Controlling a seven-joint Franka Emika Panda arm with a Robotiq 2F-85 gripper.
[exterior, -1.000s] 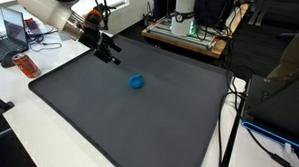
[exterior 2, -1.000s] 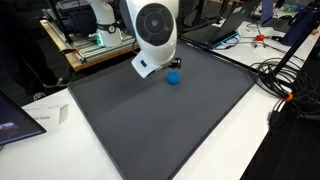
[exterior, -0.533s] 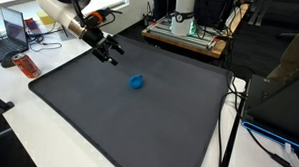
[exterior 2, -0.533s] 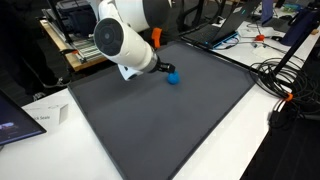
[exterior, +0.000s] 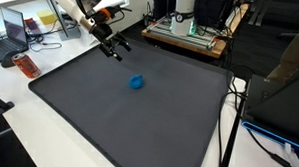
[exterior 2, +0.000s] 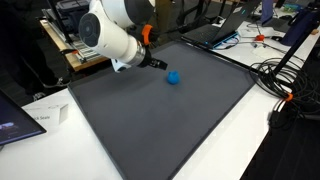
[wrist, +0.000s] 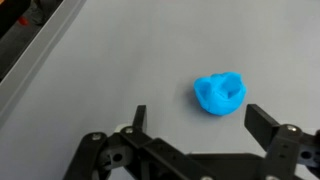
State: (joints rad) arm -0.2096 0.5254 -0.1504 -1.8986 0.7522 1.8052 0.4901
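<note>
Plainly found the gripper (exterior: pixel 116 52) spread as wide as it goes and gripping nothing, hanging in the air over the far part of the dark mat (exterior: pixel 138 128) and tilted down toward it. Placed the blue crumpled lump (exterior: pixel 137 82) near the mat's middle, lying loose under its own weight and well apart from the gripper in one exterior view but close by its fingertips in the other. Saw it in the wrist view just ahead of the fingers (wrist: pixel 262 122), a little toward one side and untouched. Could not tell its material at this size; perhaps cloth or putty. Noted nothing on the mat between the two. Counted clutter only off the mat: a laptop (exterior: pixel 11 31) and a red object (exterior: pixel 26 66) on the white surface (exterior: pixel 4 108), an equipment rack (exterior: pixel 187 25) behind, and cables (exterior: pixel 232 106) along one edge.
</note>
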